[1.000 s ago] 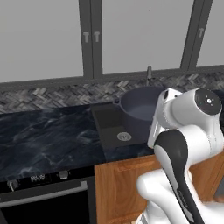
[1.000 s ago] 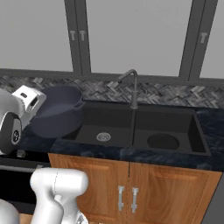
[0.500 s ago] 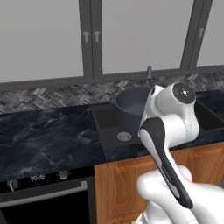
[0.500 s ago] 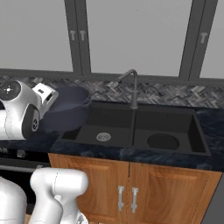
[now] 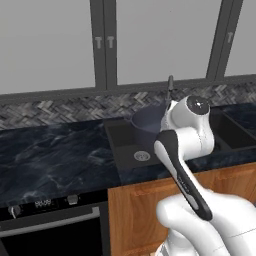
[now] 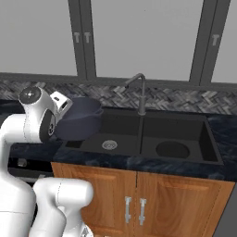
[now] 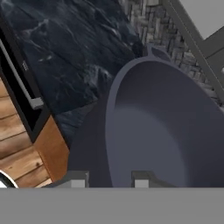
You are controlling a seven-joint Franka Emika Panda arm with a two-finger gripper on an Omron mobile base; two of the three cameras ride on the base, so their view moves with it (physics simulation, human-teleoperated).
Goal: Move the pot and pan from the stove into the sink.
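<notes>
The dark blue-grey pot (image 7: 166, 131) hangs tilted in my gripper (image 7: 109, 181), which is shut on the pot's near rim, one fingertip inside the wall and one outside. In the right base view the pot (image 6: 81, 122) is over the left edge of the black sink (image 6: 125, 127), at its left basin, with the gripper (image 6: 68, 112) at the pot's left side. From the left base camera the pot (image 5: 147, 120) shows above the sink (image 5: 122, 142), partly hidden behind my arm. The pan and the stove are out of view.
The curved grey faucet (image 6: 139, 90) stands behind the divider between the basins, just right of the pot. Dark marble counter (image 5: 50, 155) lies left of the sink, with an oven front (image 5: 45, 220) below it. Wooden cabinet doors (image 6: 139, 203) are under the sink.
My arm has swung round and carried the pot from the counter's side further over the left basin and slightly lower. The base and the sink have stayed put.
</notes>
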